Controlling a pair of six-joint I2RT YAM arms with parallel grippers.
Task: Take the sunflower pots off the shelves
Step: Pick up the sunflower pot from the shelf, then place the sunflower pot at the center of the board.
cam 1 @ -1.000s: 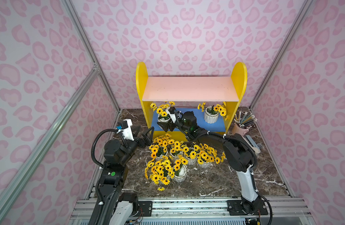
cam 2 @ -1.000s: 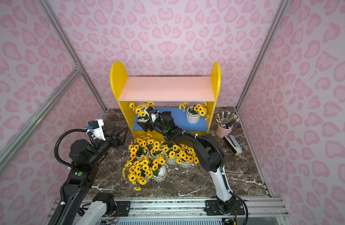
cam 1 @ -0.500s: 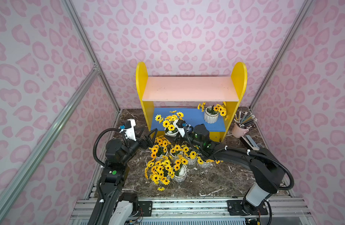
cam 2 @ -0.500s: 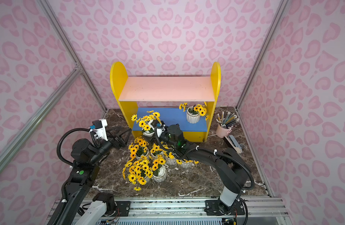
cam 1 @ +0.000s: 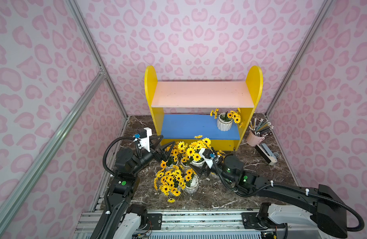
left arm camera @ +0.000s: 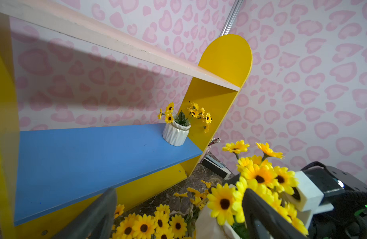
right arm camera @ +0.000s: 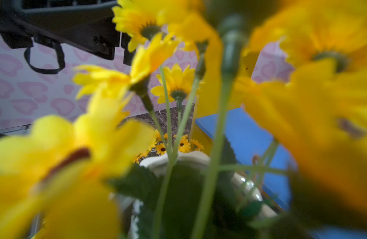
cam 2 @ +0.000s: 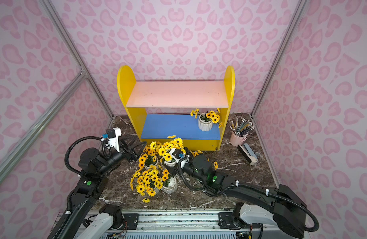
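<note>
The shelves point(cam 1: 201, 94) stand at the back, with a bare pink upper board. One sunflower pot point(cam 1: 224, 123) point(cam 2: 205, 124) point(left arm camera: 176, 134) remains at the right end of the blue lower board. My right gripper point(cam 1: 194, 166) point(cam 2: 169, 164) is shut on another sunflower pot point(cam 1: 197, 163) point(right arm camera: 191, 159) held up in front of the shelf, above the pots on the table. Its flowers fill the right wrist view and hide the jaws. Several more sunflower pots point(cam 1: 178, 180) crowd the marble floor. My left gripper point(cam 1: 166, 148) point(left arm camera: 178, 209) hangs open and empty just left of that cluster.
A pink cup of pencils point(cam 1: 253, 139) stands right of the shelf unit, with a black and white desk tool point(cam 1: 265, 154) lying in front of it. Pink patterned walls close in on three sides. Bare marble lies on the right of the table.
My right gripper has carried its pot off the left part of the blue board and out over the cluster on the table. The left gripper has shifted slightly to the right.
</note>
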